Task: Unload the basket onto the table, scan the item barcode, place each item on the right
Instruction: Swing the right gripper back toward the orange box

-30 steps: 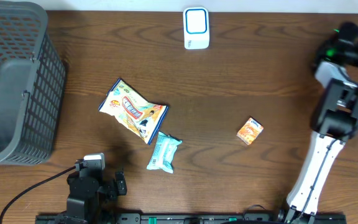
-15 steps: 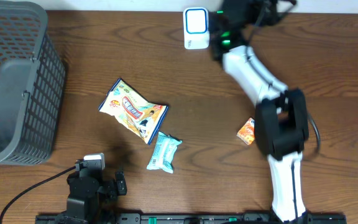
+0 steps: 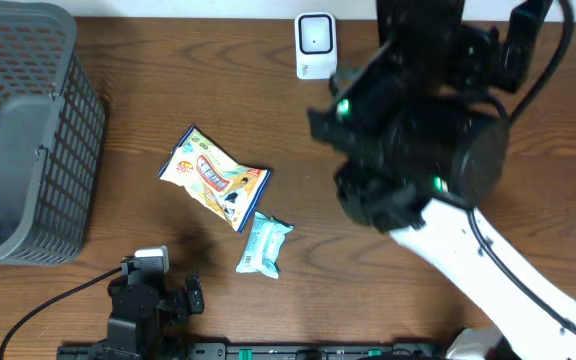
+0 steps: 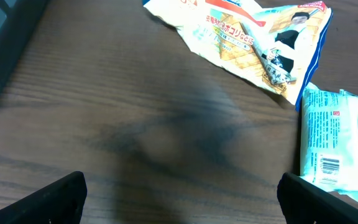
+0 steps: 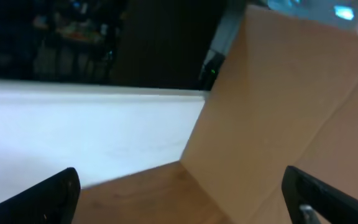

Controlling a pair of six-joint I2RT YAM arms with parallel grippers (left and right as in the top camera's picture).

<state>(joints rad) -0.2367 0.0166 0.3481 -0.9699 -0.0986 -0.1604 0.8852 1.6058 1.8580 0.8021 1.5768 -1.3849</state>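
Pale-blue packet (image 4: 337, 149), likely the item to scan, is lying flat on the counter (image 4: 104, 124) with its barcode (image 4: 331, 165) facing up, just beside a corner of the yellow snack bag (image 4: 247, 37). Far left, a grey basket (image 3: 28, 130) is sitting well apart. The left hand (image 4: 182, 199) is hovering low near the packet, spread wide and holding nothing. The white scanner (image 3: 315, 45) is standing at the far edge. The right hand (image 5: 179, 193), also wide and empty, is pointing off the counter while its arm (image 3: 418, 150) is blocking the overhead view. Risk: the slippery wrapper may be skidding or crumpling under a pinch, hiding the barcode.
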